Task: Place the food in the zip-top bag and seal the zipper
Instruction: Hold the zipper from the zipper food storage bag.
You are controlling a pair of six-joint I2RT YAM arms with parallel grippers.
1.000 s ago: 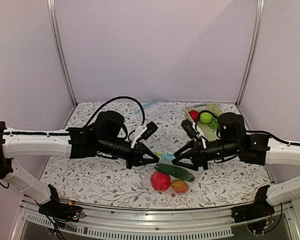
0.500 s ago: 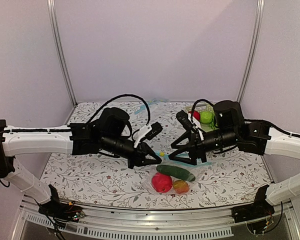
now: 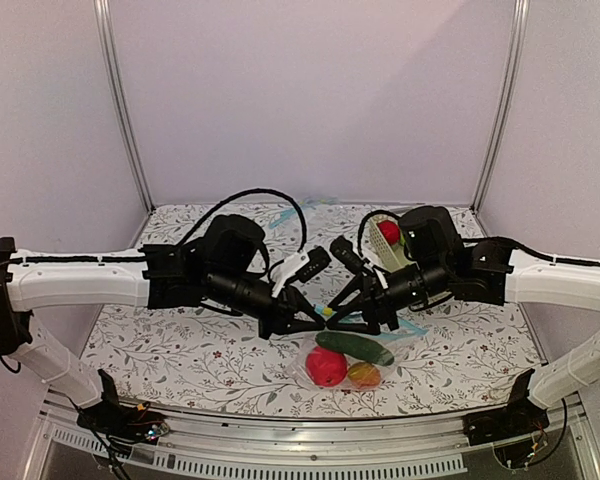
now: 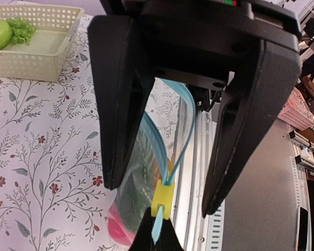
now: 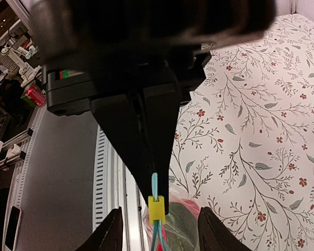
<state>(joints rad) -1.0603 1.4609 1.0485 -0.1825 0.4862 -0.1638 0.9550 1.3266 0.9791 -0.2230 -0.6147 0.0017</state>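
The right claw, jaws apart, has moved across and now straddles the yellow slider beside the left claw, which pinches the zipper end; the food sits inside the bag on the table, so sealing can start.

I log one table, floral-print cloth. On it: pale mesh basket, far right; zip-top bag with food, near middle.

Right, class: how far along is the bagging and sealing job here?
Done: the red fruit, orange piece and cucumber lie inside the zip-top bag. In hand: the left pincer pinches the zipper at its end beside the yellow slider, the open right pincer straddling it. Left: the zipper gapes open, so sealing remains.
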